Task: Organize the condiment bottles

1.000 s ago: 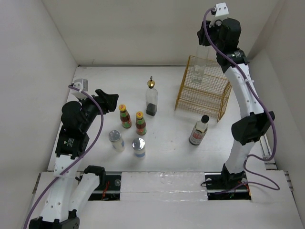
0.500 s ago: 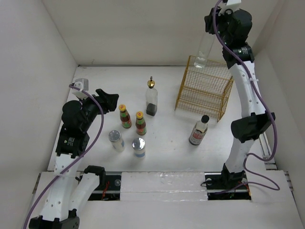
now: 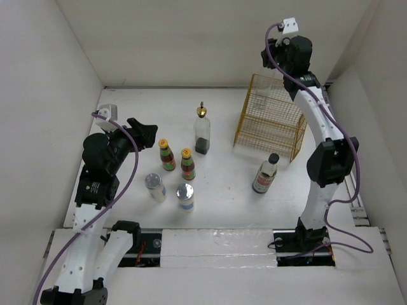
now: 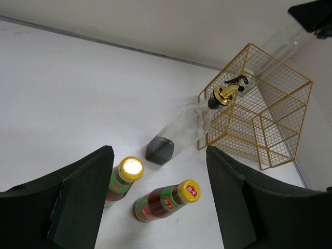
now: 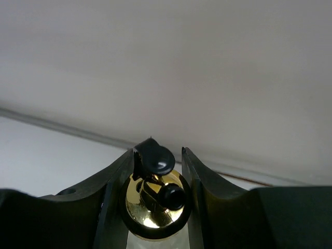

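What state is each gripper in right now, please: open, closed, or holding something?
Left gripper: open, holding nothing.
Right gripper: closed on a clear glass cruet, gripped at its gold spout.

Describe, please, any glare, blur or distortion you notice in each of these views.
Top external: even, soft light, faint shadows, everything sharp. Left wrist: the camera angle makes the standing cruet look tilted, and one orange cap is blown out by glare. Right wrist: small highlights on the held cruet's gold spout, with the dark fingers underexposed.
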{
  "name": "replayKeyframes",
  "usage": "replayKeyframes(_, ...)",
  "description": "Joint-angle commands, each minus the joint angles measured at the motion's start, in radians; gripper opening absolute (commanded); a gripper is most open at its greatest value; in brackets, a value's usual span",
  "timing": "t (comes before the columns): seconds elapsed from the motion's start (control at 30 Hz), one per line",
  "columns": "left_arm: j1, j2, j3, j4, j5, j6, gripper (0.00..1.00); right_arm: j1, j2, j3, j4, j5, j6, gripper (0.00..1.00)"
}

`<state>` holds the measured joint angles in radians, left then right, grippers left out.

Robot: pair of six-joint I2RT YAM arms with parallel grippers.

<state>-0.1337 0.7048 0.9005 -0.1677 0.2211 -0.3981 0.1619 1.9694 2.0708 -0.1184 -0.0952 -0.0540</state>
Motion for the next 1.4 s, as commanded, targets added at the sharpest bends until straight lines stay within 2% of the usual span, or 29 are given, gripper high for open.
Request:
replayKeyframes(0.0,0.005,0.007,-0.008,0.048,0.015,0.010,0.68,-0.005,-0.115,-0.090,0.203,-0.043,0.020,0.00)
replayKeyframes(0.33,0.016,0.007,-0.008,0.048,0.015,0.010,0.68,0.014,-0.167,-0.336,0.266,-0.032,0.040,0.01)
replayKeyframes(0.4,0.016,0.007,-0.008,0.048,0.015,0.010,0.68,0.014,-0.179,-0.345,0.266,-0.032,0.051,0.19)
replayKeyframes(0.43,0.016,0.007,-0.008,0.048,0.015,0.010,0.69,0.014,-0.197,-0.357,0.266,-0.032,0.051,0.44)
replayKeyframes(0.47,0.016,0.007,-0.008,0.048,0.015,0.010,0.69,0.014,-0.208,-0.357,0.266,-0.032,0.051,0.55)
replayKeyframes(0.53,0.016,0.007,-0.008,0.048,0.015,0.010,0.72,0.014,-0.236,-0.357,0.226,-0.023,0.060,0.69)
replayKeyframes(0.57,0.016,0.007,-0.008,0.048,0.015,0.010,0.74,0.024,-0.266,-0.348,0.209,-0.009,0.060,0.80)
replayKeyframes(0.67,0.016,0.007,-0.008,0.048,0.026,0.010,0.82,0.033,-0.332,-0.322,0.142,0.006,0.060,0.93)
replayKeyframes(0.77,0.016,0.007,-0.008,0.048,0.026,0.010,0.83,0.059,-0.391,-0.345,0.096,0.006,0.060,0.94)
replayKeyframes(0.83,0.016,-0.002,-0.008,0.048,0.026,0.010,0.83,0.085,-0.467,-0.429,0.086,0.006,0.060,0.77)
replayKeyframes(0.87,0.016,-0.002,-0.008,0.048,0.026,0.010,0.83,0.120,-0.495,-0.467,0.086,-0.006,0.060,0.58)
replayKeyframes(0.9,0.016,-0.002,-0.008,0.039,0.026,0.010,0.83,0.140,-0.539,-0.545,0.086,-0.006,0.060,0.14)
replayKeyframes(0.93,0.016,-0.002,0.001,0.039,0.026,0.010,0.82,0.163,-0.556,-0.586,0.086,-0.018,0.060,0.00)
replayKeyframes(1.03,0.016,-0.022,0.002,0.039,0.026,0.010,0.80,0.263,-0.598,-0.737,0.123,-0.069,0.033,0.00)
replayKeyframes(1.07,0.016,-0.022,0.002,0.039,0.015,0.001,0.76,0.287,-0.598,-0.773,0.141,-0.092,0.022,0.06)
replayKeyframes(1.1,0.016,-0.022,0.002,0.039,0.015,0.001,0.73,0.336,-0.598,-0.802,0.158,-0.110,0.010,0.18)
replayKeyframes(1.13,0.016,-0.022,0.002,0.039,0.005,0.001,0.72,0.361,-0.598,-0.845,0.172,-0.124,-0.022,0.44)
replayKeyframes(1.17,0.016,-0.022,0.002,0.039,0.004,0.001,0.71,0.405,-0.598,-0.871,0.172,-0.133,-0.044,0.65)
replayKeyframes(1.2,0.016,-0.022,0.002,0.039,0.004,0.001,0.71,0.424,-0.598,-0.871,0.186,-0.133,-0.044,0.65)
replayKeyframes(1.27,0.016,-0.022,0.002,0.039,0.014,0.001,0.71,0.458,-0.586,-0.896,0.195,-0.146,-0.082,0.78)
replayKeyframes(1.37,0.016,-0.022,0.002,0.039,0.035,0.001,0.71,0.493,-0.511,-0.872,0.227,-0.146,-0.096,0.87)
